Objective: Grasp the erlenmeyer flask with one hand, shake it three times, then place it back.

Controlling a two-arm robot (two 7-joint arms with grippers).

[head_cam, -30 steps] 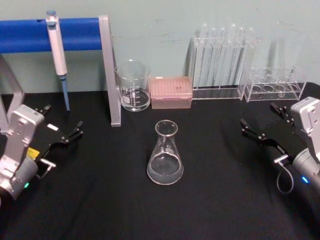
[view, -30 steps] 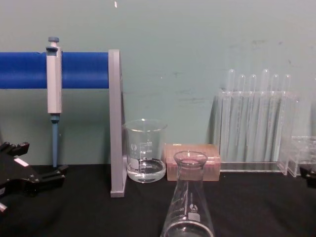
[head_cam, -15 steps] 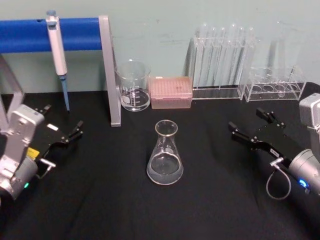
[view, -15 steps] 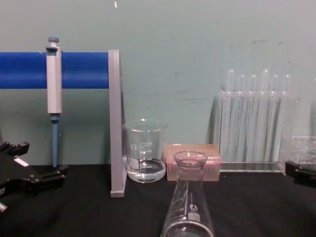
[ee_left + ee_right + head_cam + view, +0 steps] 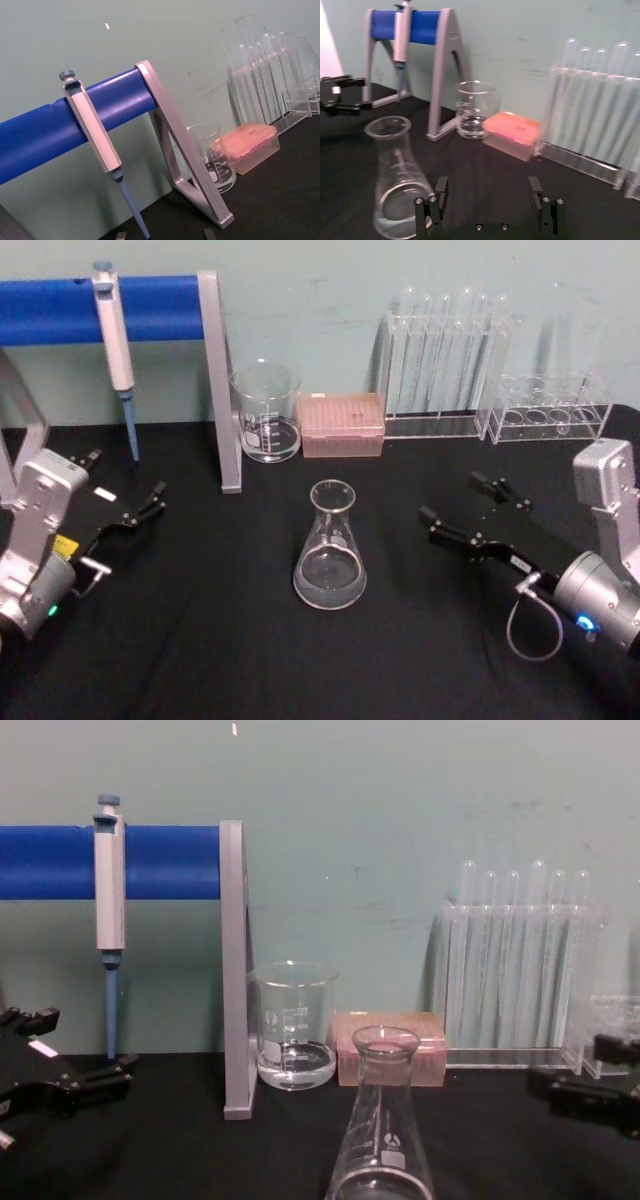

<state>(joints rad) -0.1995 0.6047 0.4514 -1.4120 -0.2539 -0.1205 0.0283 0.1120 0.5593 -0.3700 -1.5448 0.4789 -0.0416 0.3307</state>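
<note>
flask [image 5: 330, 562] stands upright on the worktop [image 5: 200, 650]; right gripper [image 5: 455, 498], fingers spread wide, hangs near at its 3 o'clock; left gripper [image 5: 122, 480], fingers parted, rests at 9 o'clock

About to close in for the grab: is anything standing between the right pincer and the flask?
Nothing visible. The right pincer, open, faces the flask across bare black table. The beaker, pink box and tube racks stand farther back by the wall; the left pincer sits open at the far left.
</note>
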